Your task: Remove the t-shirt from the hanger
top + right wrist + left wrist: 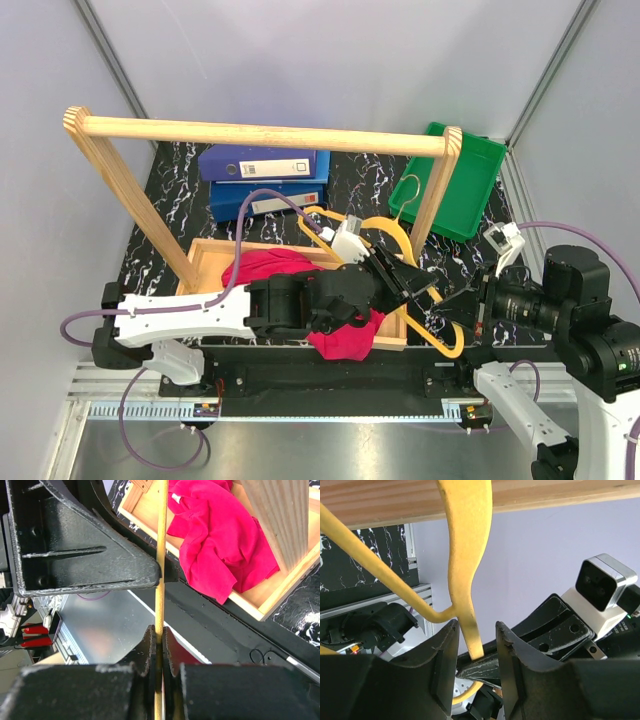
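t-shirt [215,540] is off the hanger [465,555], crumpled in the wooden tray [205,262], one fold spilling over the near rim. right tool [159,645] clenched on the hanger's thin bar, likely to hold it clear of the cloth. left tool [476,647] straddles the hanger neck, gap both sides, not gripping. looks like only parking the hanger is left

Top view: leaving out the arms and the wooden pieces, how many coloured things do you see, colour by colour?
Blue: 2 (upper binder, lower binder)
Green: 1 (green bin)
Yellow: 1 (yellow hanger)
Pink: 1 (t-shirt)
Total: 5
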You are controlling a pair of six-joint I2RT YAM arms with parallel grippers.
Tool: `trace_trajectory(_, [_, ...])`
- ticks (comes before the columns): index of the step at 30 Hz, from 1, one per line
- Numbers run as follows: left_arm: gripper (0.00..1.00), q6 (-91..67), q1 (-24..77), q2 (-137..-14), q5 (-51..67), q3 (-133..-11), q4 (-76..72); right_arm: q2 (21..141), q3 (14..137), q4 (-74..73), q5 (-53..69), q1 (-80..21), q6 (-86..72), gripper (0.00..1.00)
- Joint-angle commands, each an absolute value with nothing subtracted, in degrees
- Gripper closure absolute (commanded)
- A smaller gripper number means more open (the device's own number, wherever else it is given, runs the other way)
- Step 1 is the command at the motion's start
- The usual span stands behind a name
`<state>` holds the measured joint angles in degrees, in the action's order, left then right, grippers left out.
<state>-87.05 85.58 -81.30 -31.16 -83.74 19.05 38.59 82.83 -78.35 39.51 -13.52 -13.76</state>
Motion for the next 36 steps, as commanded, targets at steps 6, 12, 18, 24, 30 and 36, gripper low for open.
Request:
trace_trajectory(6, [0.67, -89.03, 86.31, -82.79, -33.75, -87.28, 17.93, 38.67, 83.93, -76.20, 40.60, -13.89, -13.80, 1.00])
trace_trajectory(12, [0.81, -88.59, 86.66, -82.97, -34.01, -87.80, 17.93, 39.02, 84.72, -75.85, 41.57, -13.89, -14.15, 1.00])
trace_trajectory(18, [0.92, -88.86, 87.01, -81.39, -34.80, -86.66, 17.58, 38.94, 85.08, -76.38, 42.19, -13.80, -14.50, 1.00])
trace_trajectory(24, [1.00, -89.47, 87.19, -77.53, -34.80, -82.01, 13.19, 38.14, 84.38, -76.38, 42.19, -13.80, -15.90, 0.75])
trace_trajectory(30, [1.00, -90.26, 87.63, -70.41, -35.24, -75.77, 11.17, 37.88, 86.31, -77.43, 39.82, -13.80, -18.36, 0.22])
trace_trajectory(36, [1.00, -86.42, 87.63, -59.25, -29.73, -60.76, -2.26, 36.04, 88.15, -77.96, 26.24, -13.89, -24.50, 0.05])
